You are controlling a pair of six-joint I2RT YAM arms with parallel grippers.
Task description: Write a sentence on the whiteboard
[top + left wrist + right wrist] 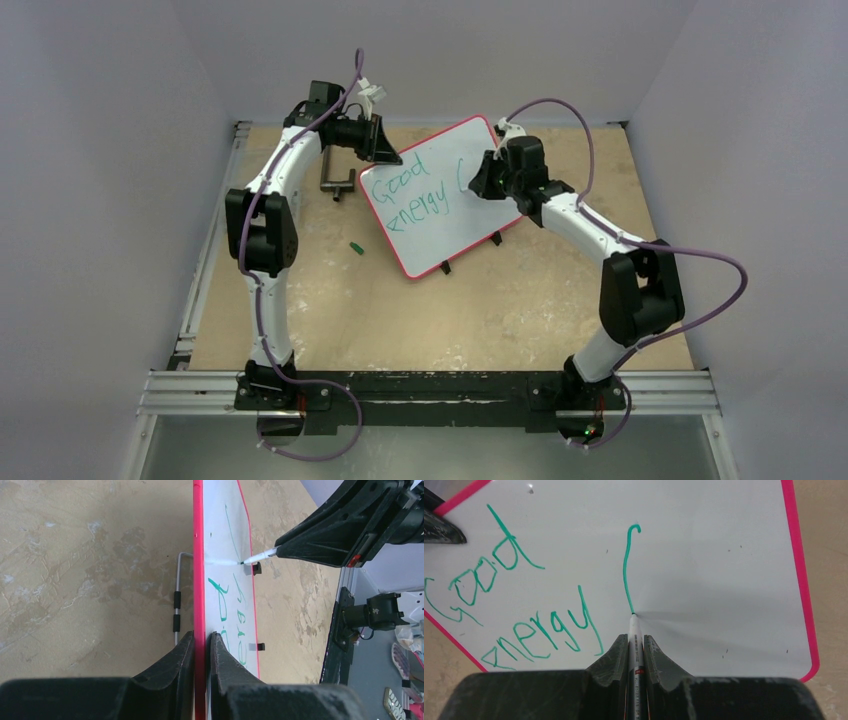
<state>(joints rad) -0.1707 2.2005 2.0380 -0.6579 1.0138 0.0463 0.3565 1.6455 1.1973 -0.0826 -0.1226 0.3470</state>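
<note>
The whiteboard [450,160] with its red frame stands tilted at the table's middle back. Green words "Good energy" [415,195] are on it, and a long hooked stroke [626,565] comes after them. My left gripper [385,150] is shut on the whiteboard's far-left edge [199,580], one finger on each side. My right gripper [480,178] is shut on a white marker [634,635]. The marker's tip touches the board at the lower end of the hooked stroke. The marker also shows in the left wrist view [260,556].
A green marker cap [354,246] lies on the wooden table left of the board. A metal stand [335,182] sits behind the board's left edge. Two black clip feet [446,268] stick out at the board's near edge. White walls close in the table.
</note>
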